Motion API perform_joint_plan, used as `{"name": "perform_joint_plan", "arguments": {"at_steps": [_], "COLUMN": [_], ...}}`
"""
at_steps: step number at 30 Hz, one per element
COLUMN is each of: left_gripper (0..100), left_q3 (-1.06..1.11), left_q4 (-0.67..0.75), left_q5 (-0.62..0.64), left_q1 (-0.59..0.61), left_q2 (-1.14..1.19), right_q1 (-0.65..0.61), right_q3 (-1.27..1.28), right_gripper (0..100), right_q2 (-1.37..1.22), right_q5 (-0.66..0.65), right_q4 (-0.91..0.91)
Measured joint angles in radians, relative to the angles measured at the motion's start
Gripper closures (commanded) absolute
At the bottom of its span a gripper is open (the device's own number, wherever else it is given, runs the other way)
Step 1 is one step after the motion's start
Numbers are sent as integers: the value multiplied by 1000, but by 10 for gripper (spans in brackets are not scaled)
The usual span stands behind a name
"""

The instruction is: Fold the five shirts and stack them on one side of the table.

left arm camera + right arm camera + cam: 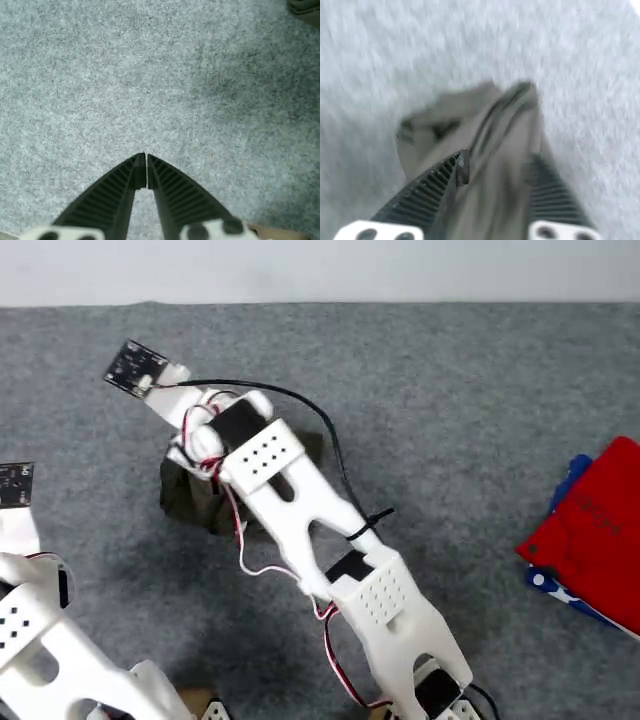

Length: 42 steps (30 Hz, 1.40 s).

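A dark olive shirt (188, 498) hangs bunched under the wrist of my right arm (300, 500), left of the table's middle. In the right wrist view the olive shirt (485, 120) runs up between the black fingers (432, 185), and my right gripper (495, 172) is closing on its fabric. My left gripper (146, 161) is shut on nothing, with its tips together well above the bare grey carpet (100, 75). A corner of the olive shirt (306, 7) shows at the edge of the left wrist view. My left arm (40, 630) sits at the near left corner.
A folded red shirt (600, 530) lies on a blue patterned one (562, 585) at the table's right edge. Grey carpet (450, 390) covers the table. A pale wall (320, 270) runs along the far edge.
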<state>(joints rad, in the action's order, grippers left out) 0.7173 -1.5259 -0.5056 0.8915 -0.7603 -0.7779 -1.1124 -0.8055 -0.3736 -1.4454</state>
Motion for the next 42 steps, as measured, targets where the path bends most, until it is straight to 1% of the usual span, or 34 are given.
{"name": "perform_joint_plan", "arguments": {"at_steps": [1,3,6,9,12,17,21,25,29,34,38,42], "left_gripper": [980,980,980,980,980,980,980,980,980,980,980,980], "left_q3": [0,0,0,0,0,0,0,0,0,0,0,0], "left_q4": [0,0,0,0,0,0,0,0,0,0,0,0], "left_q5": [0,0,0,26,55,68,68,68,68,68,68,68], "left_q1": [0,0,0,0,0,0,0,0,0,0,0,0], "left_q2": [0,0,0,0,0,0,0,0,0,0,0,0], "right_q1": [14,38,55,46,0,-130,-166,-138,-52,52,98,114], "right_q3": [-2,-2,-2,-2,-2,-2,-37,-115,-167,-167,-71,126], "right_gripper": [969,991,988,988,988,988,988,987,988,989,989,989], "right_q2": [-11,-38,-83,-152,-199,-204,-189,-135,-124,-124,-83,-9], "right_q5": [-29,-80,-103,-110,-110,-110,-110,-112,-115,-112,-114,-112], "right_q4": [-23,-83,-149,-150,-98,-2,5,-66,-175,-307,-310,-310]}}
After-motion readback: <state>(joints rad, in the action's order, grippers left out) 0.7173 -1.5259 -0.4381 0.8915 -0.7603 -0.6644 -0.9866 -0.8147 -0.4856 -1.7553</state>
